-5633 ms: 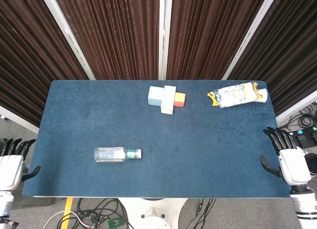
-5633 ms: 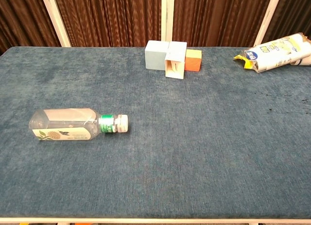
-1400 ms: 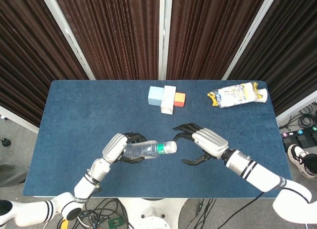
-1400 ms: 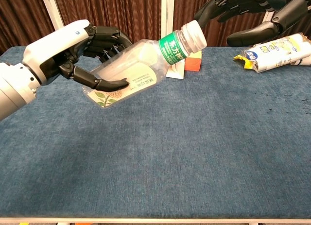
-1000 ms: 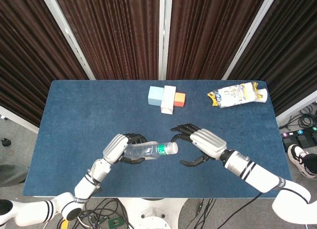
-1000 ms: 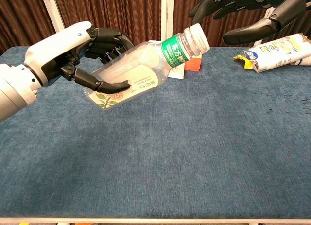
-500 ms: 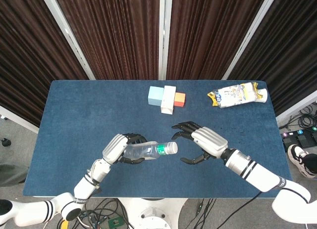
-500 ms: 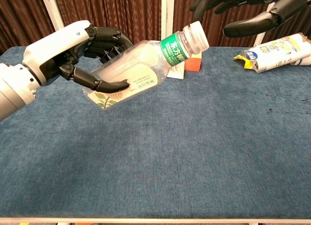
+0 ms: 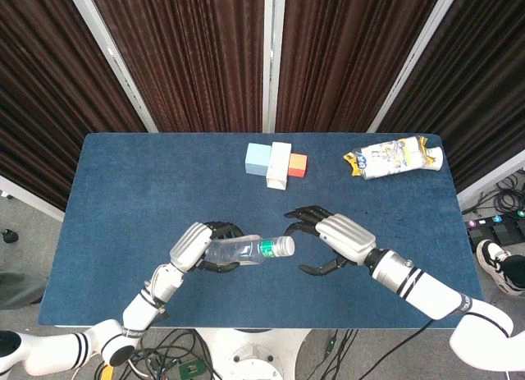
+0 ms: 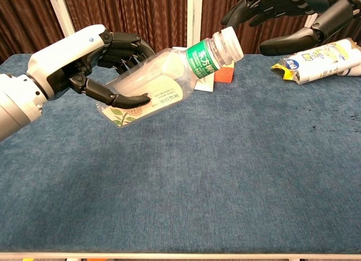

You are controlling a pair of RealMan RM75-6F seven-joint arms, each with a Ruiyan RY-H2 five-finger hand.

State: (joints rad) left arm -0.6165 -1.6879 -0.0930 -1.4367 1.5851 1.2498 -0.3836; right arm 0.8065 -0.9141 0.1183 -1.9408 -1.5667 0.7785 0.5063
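The bottle (image 10: 163,83) neck band bears white characters — seemingly Chinese, unreadable.

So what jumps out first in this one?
The clear bottle, lifted off the blue table in the left hand, cap tilted toward the right hand, whose fingers are spread beside the cap. Behind them sit some coloured boxes, and an opened pack of disposable cups lies at the far right corner.

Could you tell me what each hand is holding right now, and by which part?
The left hand grips the clear bottle around its body; the right hand holds nothing.
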